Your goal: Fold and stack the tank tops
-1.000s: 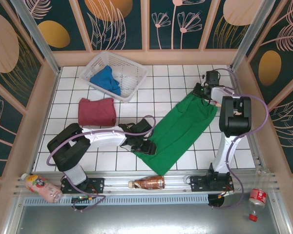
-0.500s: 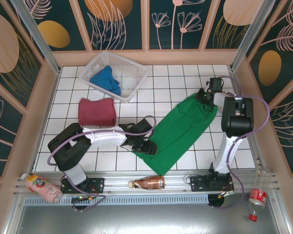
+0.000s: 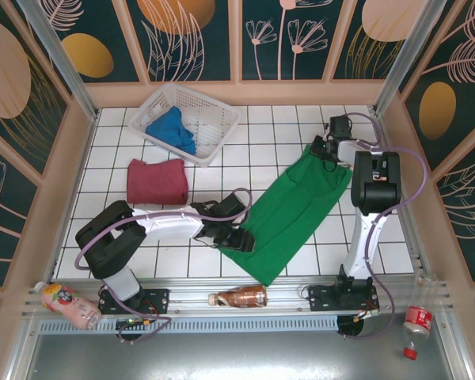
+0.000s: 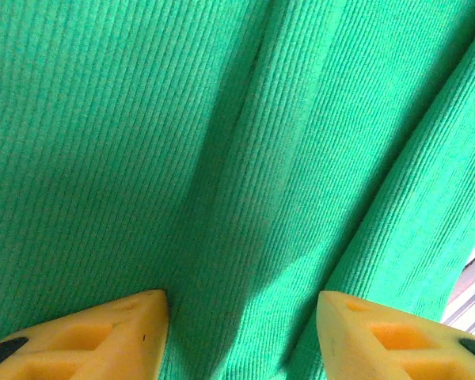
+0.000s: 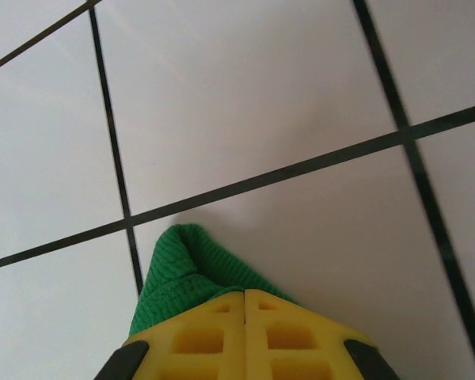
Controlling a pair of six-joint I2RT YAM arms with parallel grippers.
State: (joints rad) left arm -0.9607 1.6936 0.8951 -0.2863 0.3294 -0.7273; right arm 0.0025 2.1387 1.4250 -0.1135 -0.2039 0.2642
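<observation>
One green tank top (image 3: 293, 210) stretches diagonally from the table's (image 3: 245, 134) near edge toward its far right corner; right gripper (image 5: 245, 294) pinches the far tip, left gripper (image 4: 241, 299) gapes over the near end.

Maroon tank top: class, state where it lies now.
In the top view, the maroon tank top lies folded on the left, just in front of the white basket.

White lattice basket (image 3: 215, 127) sits far beyond and left of the left claw (image 3: 236, 237). Brown bottle (image 3: 241, 297) lies on its side, near that claw's near side. Pink-labelled bottle (image 3: 66, 305) lies well to its left. Red-labelled clear bottle (image 3: 416, 323) lies well nearside of the right claw (image 3: 321, 149). White tiles (image 3: 261, 127) lie under both.
</observation>
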